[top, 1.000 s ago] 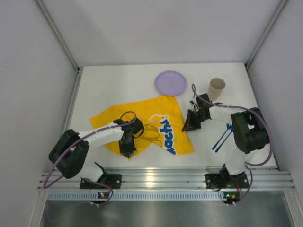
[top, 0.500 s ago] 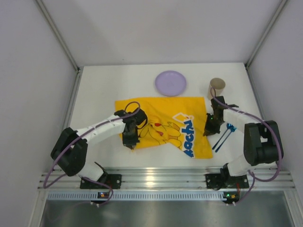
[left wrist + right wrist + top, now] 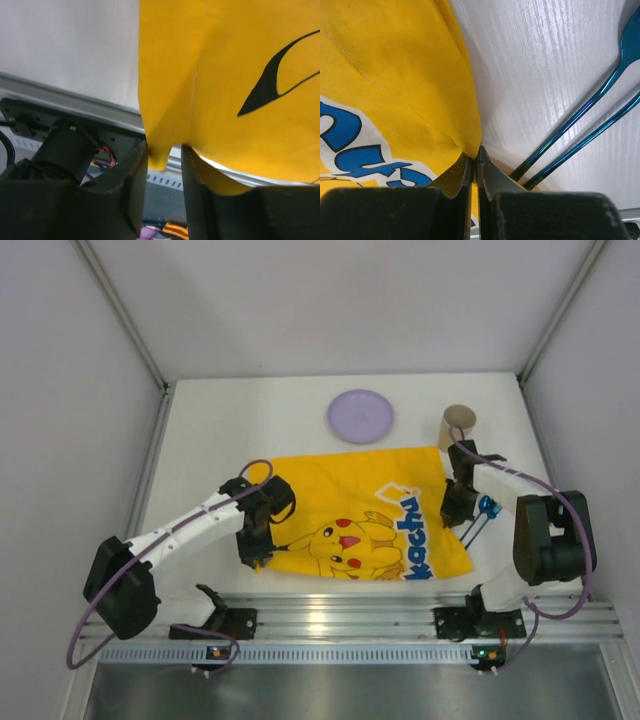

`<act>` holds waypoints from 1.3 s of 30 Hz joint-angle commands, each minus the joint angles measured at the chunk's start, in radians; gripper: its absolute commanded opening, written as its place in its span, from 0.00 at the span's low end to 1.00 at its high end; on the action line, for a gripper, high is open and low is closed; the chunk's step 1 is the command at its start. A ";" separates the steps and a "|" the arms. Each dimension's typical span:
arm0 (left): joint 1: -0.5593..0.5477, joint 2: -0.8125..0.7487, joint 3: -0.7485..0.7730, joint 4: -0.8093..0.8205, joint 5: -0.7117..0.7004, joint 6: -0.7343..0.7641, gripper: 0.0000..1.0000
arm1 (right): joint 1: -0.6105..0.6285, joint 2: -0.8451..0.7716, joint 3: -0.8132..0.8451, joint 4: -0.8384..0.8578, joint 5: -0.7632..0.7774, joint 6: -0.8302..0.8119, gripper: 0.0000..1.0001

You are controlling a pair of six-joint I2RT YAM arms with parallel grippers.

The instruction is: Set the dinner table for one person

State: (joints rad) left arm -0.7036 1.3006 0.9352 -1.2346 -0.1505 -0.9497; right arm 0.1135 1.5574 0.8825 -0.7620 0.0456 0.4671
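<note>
Mat (image 3: 360,520), bunched on a diagonal a second ago, now lies drawn out nearly flat along the near edge of the white surface (image 3: 250,430), which spans the booth wall to wall. Right fingers (image 3: 476,159) stay pressed together on its right edge, beside the cutlery (image 3: 478,525). Left fingers (image 3: 256,558) stand slightly apart around the near-left corner, and I cannot tell whether they grip it. Plate (image 3: 360,415) and cup (image 3: 458,425) sit unmoved near the far edge. Letting go looks like the next step.

Overhead view – two wrist close-ups sharing cloth (image 3: 340,490)
</note>
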 commanded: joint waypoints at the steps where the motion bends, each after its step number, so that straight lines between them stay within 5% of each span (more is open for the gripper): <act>1: 0.001 -0.011 -0.021 -0.080 -0.018 -0.047 0.43 | -0.012 -0.002 0.042 0.006 0.005 -0.008 0.00; 3: 0.001 -0.040 -0.018 -0.080 -0.024 -0.058 0.77 | -0.011 -0.008 0.026 0.023 -0.032 -0.015 0.00; 7: 0.003 -0.054 0.037 -0.101 -0.070 -0.061 0.96 | -0.003 -0.019 0.001 0.036 -0.116 -0.016 0.00; 12: 0.010 0.026 0.135 -0.037 -0.142 -0.020 0.96 | 0.021 -0.049 -0.054 0.027 -0.136 -0.019 0.00; 18: 0.225 0.043 0.065 0.242 -0.031 0.083 0.90 | 0.026 -0.103 -0.086 0.015 -0.183 -0.025 0.00; 19: 0.301 0.045 0.051 0.310 -0.011 0.097 0.90 | 0.026 -0.115 -0.085 0.018 -0.205 -0.033 0.05; 21: 0.366 0.072 0.028 0.365 0.028 0.150 0.88 | 0.025 -0.141 -0.080 0.033 -0.281 -0.039 0.33; 22: 0.406 0.090 0.030 0.383 0.032 0.170 0.88 | 0.028 -0.146 -0.071 0.035 -0.295 -0.041 0.58; 25: 0.434 0.190 0.066 0.428 0.037 0.236 0.86 | 0.032 -0.125 -0.027 -0.003 -0.293 -0.060 0.78; 39: 0.434 0.480 0.269 0.581 0.180 0.325 0.80 | 0.034 -0.082 0.248 -0.100 -0.191 -0.100 0.77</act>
State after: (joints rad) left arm -0.2707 1.7260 1.1549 -0.7170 -0.0120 -0.6624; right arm 0.1371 1.4563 1.0466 -0.8398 -0.1749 0.3840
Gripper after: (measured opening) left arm 0.798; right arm 0.776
